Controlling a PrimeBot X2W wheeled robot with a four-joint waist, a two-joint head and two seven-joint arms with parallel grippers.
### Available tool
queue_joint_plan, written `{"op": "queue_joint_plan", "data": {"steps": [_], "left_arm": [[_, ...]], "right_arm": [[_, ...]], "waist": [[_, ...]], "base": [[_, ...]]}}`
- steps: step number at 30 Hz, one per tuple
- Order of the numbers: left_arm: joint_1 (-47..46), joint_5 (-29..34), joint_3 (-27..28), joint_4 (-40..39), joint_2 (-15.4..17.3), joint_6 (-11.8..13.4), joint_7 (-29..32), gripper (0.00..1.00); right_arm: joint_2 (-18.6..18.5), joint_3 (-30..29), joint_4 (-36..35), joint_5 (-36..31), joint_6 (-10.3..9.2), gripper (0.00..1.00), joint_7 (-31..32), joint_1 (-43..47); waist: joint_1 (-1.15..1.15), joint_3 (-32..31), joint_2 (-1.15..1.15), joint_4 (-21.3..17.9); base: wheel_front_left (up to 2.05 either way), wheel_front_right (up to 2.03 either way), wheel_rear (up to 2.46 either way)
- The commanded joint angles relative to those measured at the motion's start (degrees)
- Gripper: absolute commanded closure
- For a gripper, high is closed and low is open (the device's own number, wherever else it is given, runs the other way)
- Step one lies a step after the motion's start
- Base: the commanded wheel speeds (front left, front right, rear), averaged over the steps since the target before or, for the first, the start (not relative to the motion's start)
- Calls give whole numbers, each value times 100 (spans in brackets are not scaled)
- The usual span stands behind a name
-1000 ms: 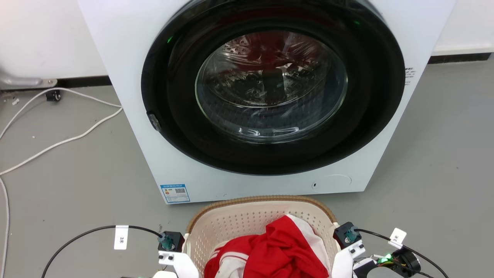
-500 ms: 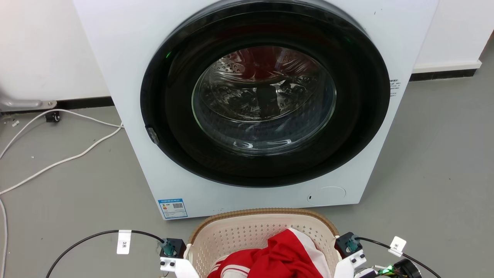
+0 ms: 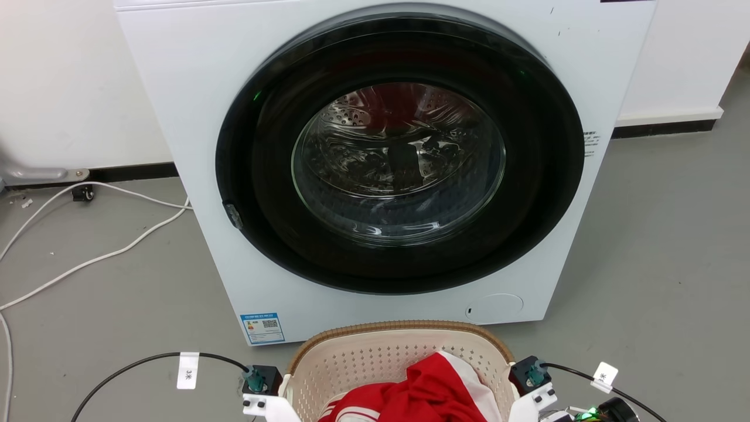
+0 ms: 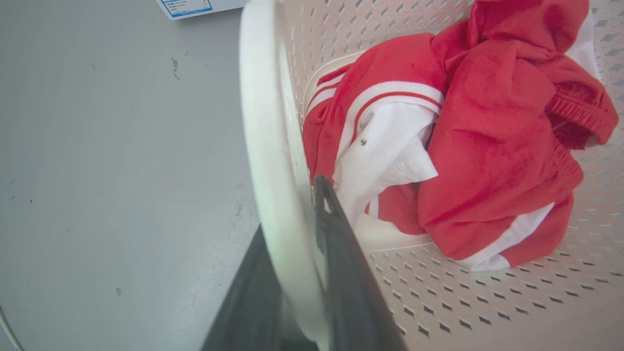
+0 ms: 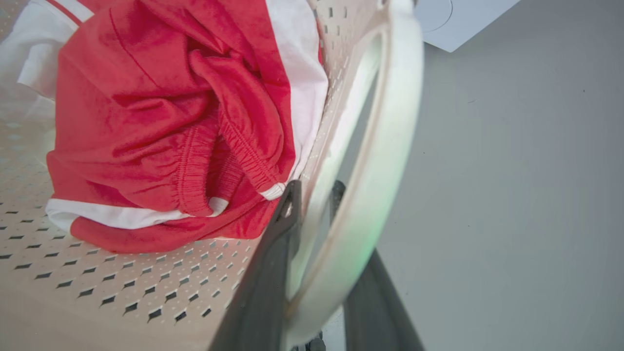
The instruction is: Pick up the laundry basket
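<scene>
- Head view: the laundry basket [image 3: 398, 326] is at the bottom centre, just in front of your front-loading washing machine [image 3: 176, 117], whose round door [image 3: 398, 164] is closed. Red-and-white clothes [image 3: 422, 390] are heaped inside the basket. White cables [image 3: 88, 258] trail over the grey floor [image 3: 656, 246] on the left.
- Left wrist view: your left gripper [image 4: 292, 209] straddles the basket's left handle [image 4: 261, 122], one finger inside the basket and one outside, jaws closed on it.
- Right wrist view: your right gripper [image 5: 312, 192] has the right handle [image 5: 395, 112] running between its fingers, jaws clamped on it, with the clothes just beside the inner finger.
</scene>
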Motion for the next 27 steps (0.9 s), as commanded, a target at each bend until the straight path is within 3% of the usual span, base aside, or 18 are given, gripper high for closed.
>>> {"op": "queue_joint_plan", "data": {"steps": [1,27], "left_arm": [[-23,-28,-40,-50,-48,-70,-71,100],[-50,-396,-359,54,-36,-64,-228,100]], "right_arm": [[44,78,-24,8,70,100,-19,99],[-29,418,16,418,70,100,-28,27]], "waist": [[0,-14,0,6],[0,-72,0,2]], "base": [[0,0,0],[0,0,0]]}}
